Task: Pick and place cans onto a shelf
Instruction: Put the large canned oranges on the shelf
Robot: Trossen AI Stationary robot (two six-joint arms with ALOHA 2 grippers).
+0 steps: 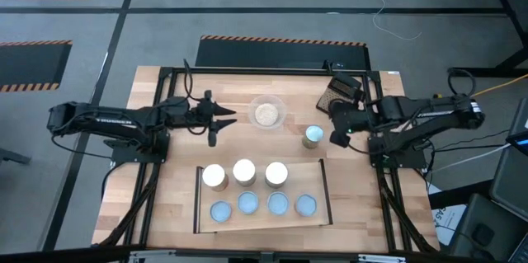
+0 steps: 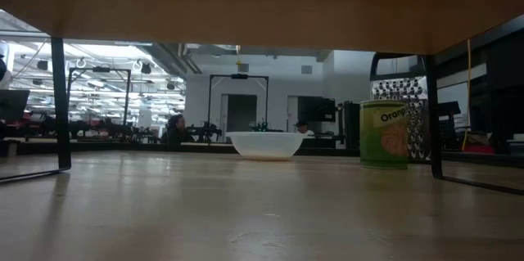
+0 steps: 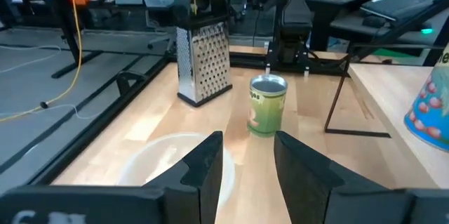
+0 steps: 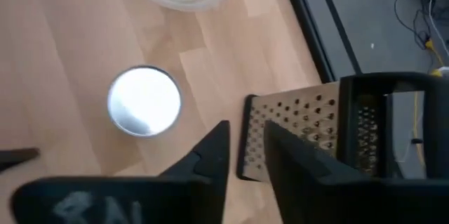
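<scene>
One can (image 1: 313,136) with a green label and a silvery top stands upright on the table, right of the bowl; it also shows in the low view (image 2: 383,134), the left wrist view (image 3: 267,104) and the right wrist view (image 4: 144,101). Several other cans stand on the shelf (image 1: 322,182) in two rows, white tops (image 1: 243,171) behind and pale-blue tops (image 1: 279,204) in front. My right gripper (image 1: 337,137) is open and empty, just right of the lone can and above the table. My left gripper (image 1: 221,120) is open and empty, left of the bowl, pointing toward the can.
A clear bowl of beige grains (image 1: 267,113) stands between my grippers. A metal grater (image 1: 345,90) lies at the back right, close to my right gripper. The shelf's black legs (image 2: 59,105) stand on the tabletop. Bare wood lies left of the shelf.
</scene>
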